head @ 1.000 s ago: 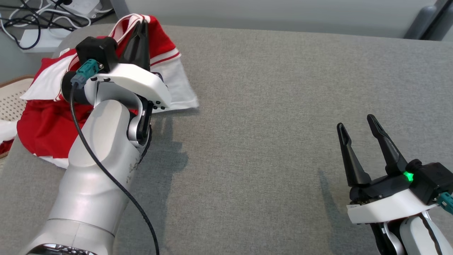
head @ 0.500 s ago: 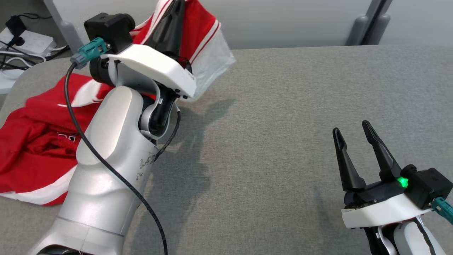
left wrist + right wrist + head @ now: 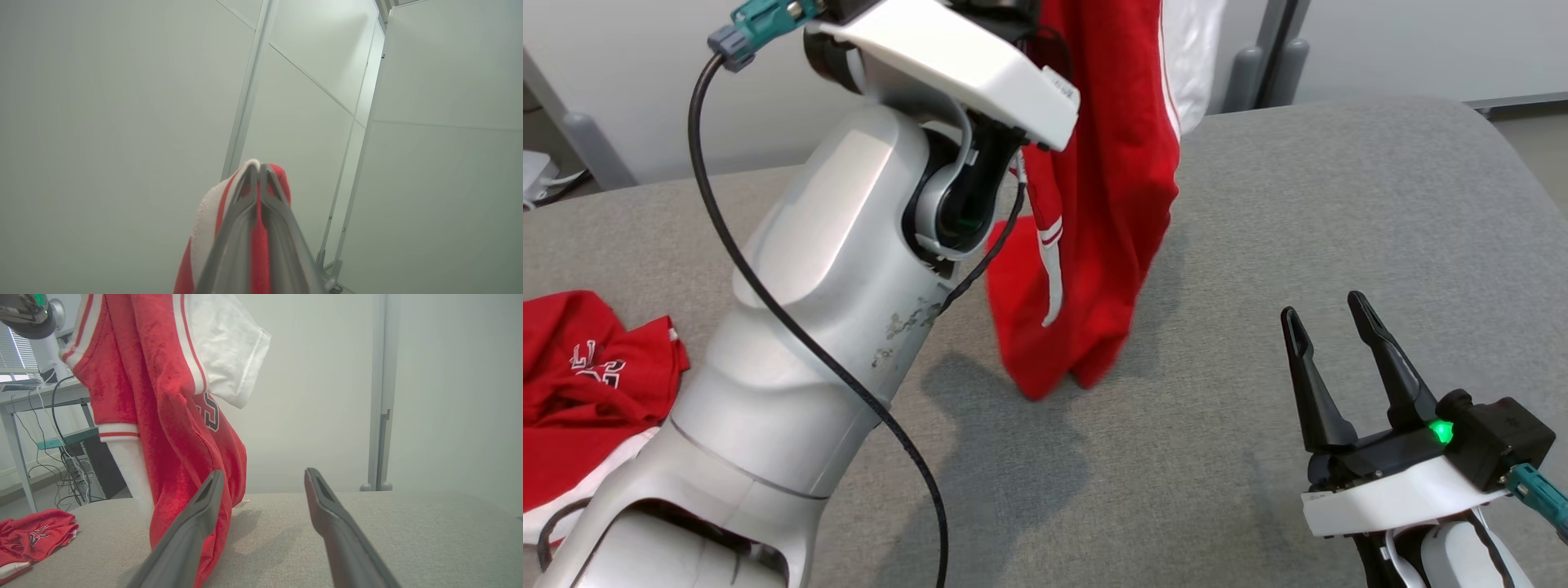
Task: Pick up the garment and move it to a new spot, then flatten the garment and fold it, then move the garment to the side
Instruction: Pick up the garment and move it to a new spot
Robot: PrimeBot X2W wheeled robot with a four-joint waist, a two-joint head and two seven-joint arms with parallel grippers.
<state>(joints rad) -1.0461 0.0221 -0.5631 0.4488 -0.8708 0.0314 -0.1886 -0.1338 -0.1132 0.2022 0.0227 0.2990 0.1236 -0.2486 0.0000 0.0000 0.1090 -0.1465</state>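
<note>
One red jersey (image 3: 1094, 245) hangs from the left end effector (image 3: 258, 167), whose two fingers are pressed together on a bunched fold of red-and-white cloth, seemingly near the collar or a shoulder. It dangles over the middle of the grey desk (image 3: 1298, 204); whether its lowest folds touch the surface or hang just clear I cannot tell. The cloth looks soft, light and limp, collapsing into long vertical folds. A single pinch therefore carries it easily but gives no control of its shape. For flattening, I judge the better holds to be the two shoulders or the hem corners, taken well apart. The body is bright red with white side stripes, a white short sleeve, ribbed red-and-white trim and dark numerals edged in white. The right end effector (image 3: 1321, 308) sits near the desk's front right corner, fingers spread and empty. A second red garment (image 3: 588, 384) lies crumpled at the desk's left edge.
</note>
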